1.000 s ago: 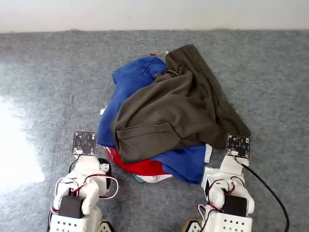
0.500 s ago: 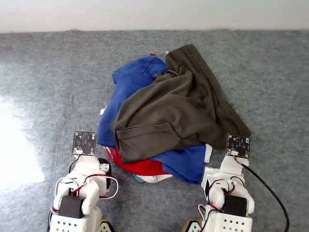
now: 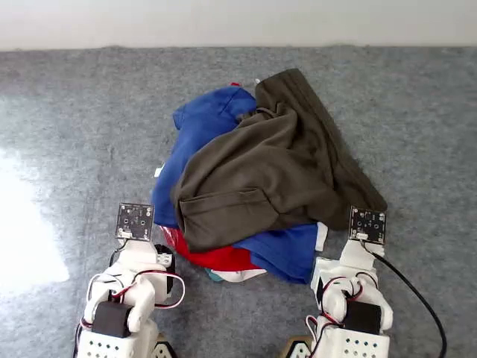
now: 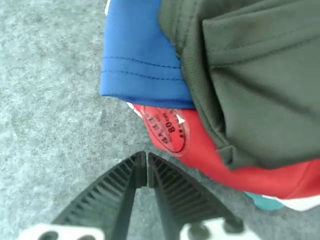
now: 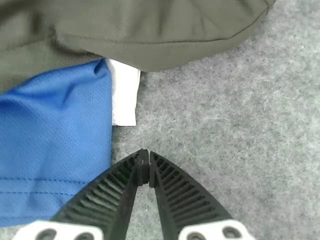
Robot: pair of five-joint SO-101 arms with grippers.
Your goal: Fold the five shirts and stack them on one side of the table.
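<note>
Both ribbed jaws closed, empty, nr crumpled shirt heap (image 3: pixel 261 179) on grey felt (image 3: pixel 74 112).

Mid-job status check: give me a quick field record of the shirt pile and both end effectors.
pile: heaped mid-table, nothing folded
top layer: dark olive shirt
beneath: blue shirt, red shirt, white edge, teal scrap
left end effector: shut, empty, over bare table beside the red shirt
right end effector: shut, empty, over bare table near the white edge
folded stack: none yet
</note>
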